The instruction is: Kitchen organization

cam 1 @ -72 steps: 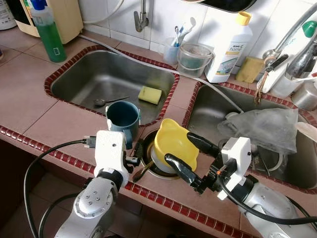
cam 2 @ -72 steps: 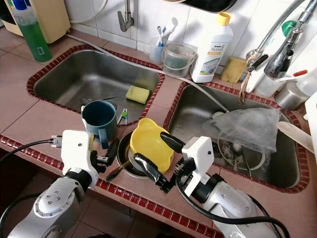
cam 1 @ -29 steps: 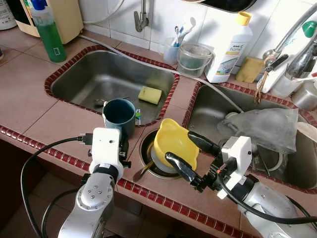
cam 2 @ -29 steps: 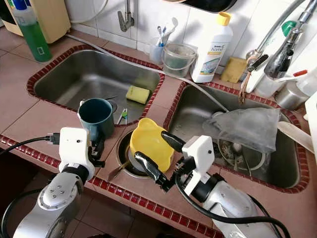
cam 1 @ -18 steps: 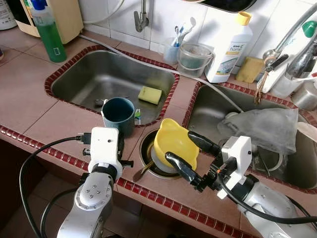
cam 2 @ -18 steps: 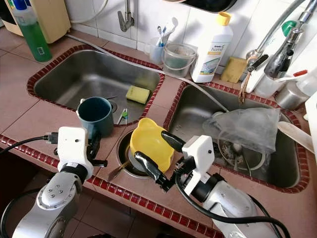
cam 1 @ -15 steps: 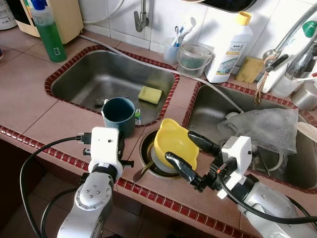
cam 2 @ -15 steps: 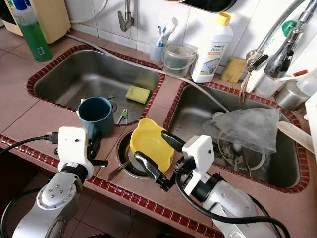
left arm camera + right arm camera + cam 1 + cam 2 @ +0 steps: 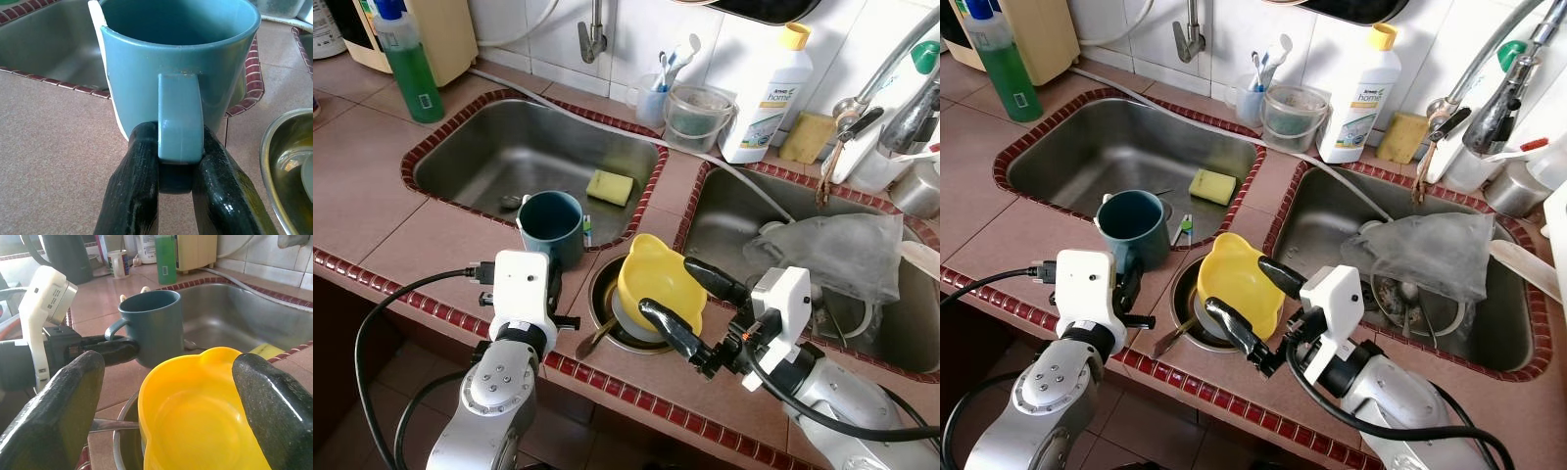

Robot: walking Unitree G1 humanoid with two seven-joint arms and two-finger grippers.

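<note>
The left gripper (image 9: pixel 178 161), its arm reaching up from below the counter edge, pinches the handle of the teal mug (image 9: pixel 551 223), which stands upright just ahead of it at the near rim of the left sink (image 9: pixel 470 147). The right gripper (image 9: pixel 690 294) angles in from the right, its fingers spread wide on either side of the yellow bowl (image 9: pixel 658 282) between them.

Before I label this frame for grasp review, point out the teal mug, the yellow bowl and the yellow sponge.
teal mug (image 9: pixel 551 227), left eye view, outer wall
yellow bowl (image 9: pixel 658 278), left eye view, inside surface
yellow sponge (image 9: pixel 1210 186), right eye view, top face
</note>
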